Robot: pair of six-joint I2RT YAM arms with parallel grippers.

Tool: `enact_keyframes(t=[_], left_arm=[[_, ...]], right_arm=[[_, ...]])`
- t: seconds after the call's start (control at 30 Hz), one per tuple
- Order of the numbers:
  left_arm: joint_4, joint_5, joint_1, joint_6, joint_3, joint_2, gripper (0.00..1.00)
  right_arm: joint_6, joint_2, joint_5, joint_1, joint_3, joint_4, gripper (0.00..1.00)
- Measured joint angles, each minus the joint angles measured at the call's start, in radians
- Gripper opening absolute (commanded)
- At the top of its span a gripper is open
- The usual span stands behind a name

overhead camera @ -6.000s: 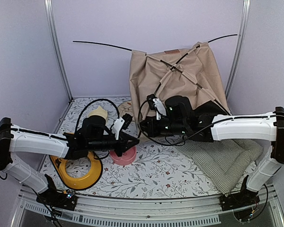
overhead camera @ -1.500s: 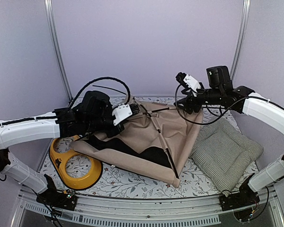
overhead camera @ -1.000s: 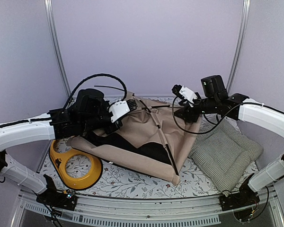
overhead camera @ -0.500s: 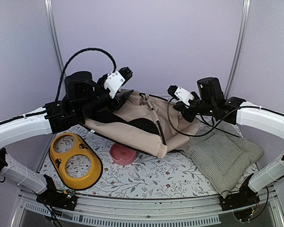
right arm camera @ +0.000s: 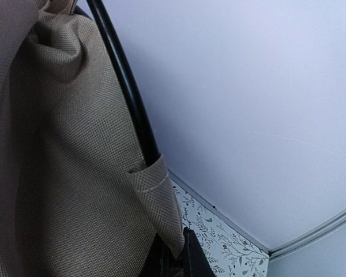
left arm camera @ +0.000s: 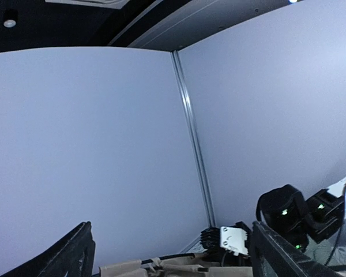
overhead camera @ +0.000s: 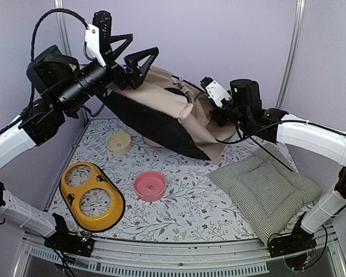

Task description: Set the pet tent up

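The pet tent (overhead camera: pixel 179 109) hangs above the table, held by my right gripper, its beige fabric on top and its black lining (overhead camera: pixel 144 118) facing down. My left gripper (overhead camera: pixel 145 42) is raised high at the back left and stands open. The tent's upper edge (left arm camera: pixel 132 269), with a thin black pole along it, lies beyond the spread fingers (left arm camera: pixel 81 254). My right gripper (overhead camera: pixel 214 114) is shut on the tent's right corner. In the right wrist view the gripper (right arm camera: pixel 181 254) pinches a fabric pocket (right arm camera: pixel 155 190) holding the black pole (right arm camera: pixel 127 86).
A green-checked cushion (overhead camera: pixel 265 187) lies at the front right. A pink bowl (overhead camera: pixel 150 186), a yellow two-hole bowl stand (overhead camera: pixel 92 196) and a small beige bowl (overhead camera: pixel 119 142) sit on the floral table. Metal corner posts (overhead camera: pixel 291 52) and lilac walls close in the back.
The left arm swung up and back, carrying the tent off the table, and its gripper opened wide. The right gripper shut on the tent's corner. The pink and beige bowls came back into view.
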State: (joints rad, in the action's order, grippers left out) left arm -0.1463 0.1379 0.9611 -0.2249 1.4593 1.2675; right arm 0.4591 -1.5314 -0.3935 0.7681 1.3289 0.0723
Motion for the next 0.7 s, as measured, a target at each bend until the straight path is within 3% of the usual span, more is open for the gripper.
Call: enact_keyframes(t=[0.33,0.7], left_arm=[[-0.038,-0.16,0.04,0.158,-0.06,-0.149,0.93],[-0.117,-0.142,0.054,0.344,-0.421,-0.253,0.9]], right_arm=[[0.056,-0.116,-0.209,-0.003,0.22,-0.084,0.0],[0.08,-0.248,-0.262,-0.003,0.552,-0.071,0.0]])
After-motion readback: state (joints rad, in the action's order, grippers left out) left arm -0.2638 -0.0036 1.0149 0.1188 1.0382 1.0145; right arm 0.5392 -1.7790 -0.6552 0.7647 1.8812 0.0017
